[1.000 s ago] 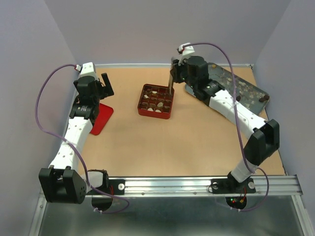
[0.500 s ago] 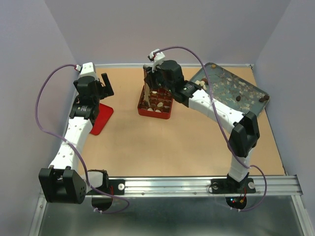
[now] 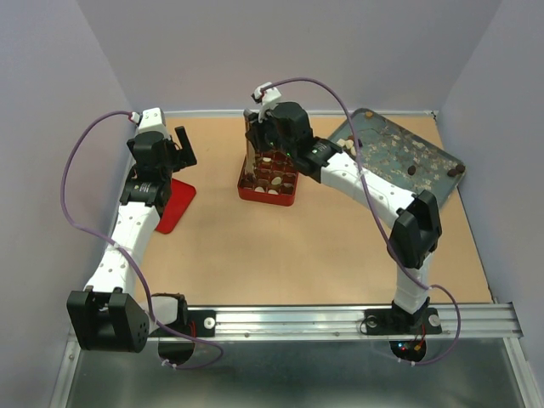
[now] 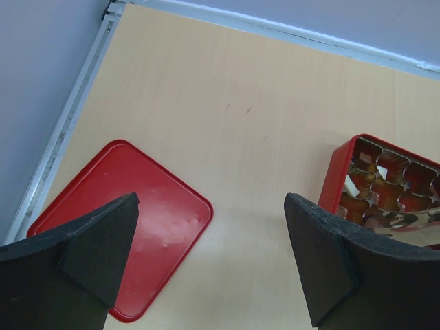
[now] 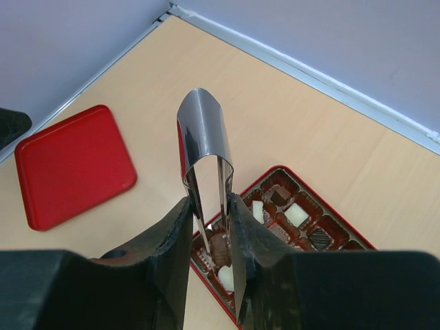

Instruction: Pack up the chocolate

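The red gridded box [image 3: 269, 201] sits mid-table, with dark, reddish and white chocolate [image 3: 265, 158] in its cells. My right gripper [image 3: 255, 143] hovers over the box's left side, shut on metal tongs [image 5: 203, 137]. In the right wrist view the right gripper [image 5: 208, 206] squeezes the tongs, and their tips pinch a brown chocolate piece [image 5: 219, 245] just above the box [image 5: 317, 199]. A white piece [image 5: 225, 277] lies below it. My left gripper [image 3: 183, 144] stands open at the left and holds nothing. In its own view the left gripper [image 4: 210, 254] has a red lid below its left finger.
A flat red lid [image 3: 174, 206] lies at the left, under the left arm; the lid [image 4: 124, 227] also shows in the left wrist view. A grey tray [image 3: 387, 140] with loose chocolate pieces [image 3: 412, 169] stands at the back right. Walls close in the table.
My right arm has swung left with the tongs, from the box's right edge to over its left side. The left arm has not moved.
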You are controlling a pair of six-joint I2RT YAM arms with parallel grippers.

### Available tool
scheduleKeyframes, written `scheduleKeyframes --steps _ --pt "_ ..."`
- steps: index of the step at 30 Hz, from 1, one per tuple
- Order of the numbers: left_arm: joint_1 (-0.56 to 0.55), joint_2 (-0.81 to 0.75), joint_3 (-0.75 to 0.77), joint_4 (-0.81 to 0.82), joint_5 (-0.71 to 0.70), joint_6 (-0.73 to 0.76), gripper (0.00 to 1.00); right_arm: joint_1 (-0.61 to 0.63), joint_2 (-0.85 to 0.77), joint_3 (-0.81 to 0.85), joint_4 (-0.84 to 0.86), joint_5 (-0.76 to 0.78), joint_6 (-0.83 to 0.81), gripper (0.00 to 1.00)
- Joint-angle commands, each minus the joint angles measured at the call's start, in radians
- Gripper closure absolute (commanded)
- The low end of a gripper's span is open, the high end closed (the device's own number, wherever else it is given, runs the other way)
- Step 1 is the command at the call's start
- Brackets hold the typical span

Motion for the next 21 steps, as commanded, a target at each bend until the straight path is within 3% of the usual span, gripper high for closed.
scheduleKeyframes --steps 1,14,21 --pt "0.007 -0.015 0.001 0.037 -0.001 0.007 0.01 0.016 0.0 0.069 0.048 -0.019 0.017 0.76" --pt "0.007 -0.015 0.001 0.037 0.002 0.007 0.01 0.026 0.023 0.072 0.048 -0.032 0.034 0.76" --pt "0.007 -0.015 0.001 0.036 0.004 0.007 0.01 0.028 0.029 0.078 0.047 -0.029 0.034 0.67"
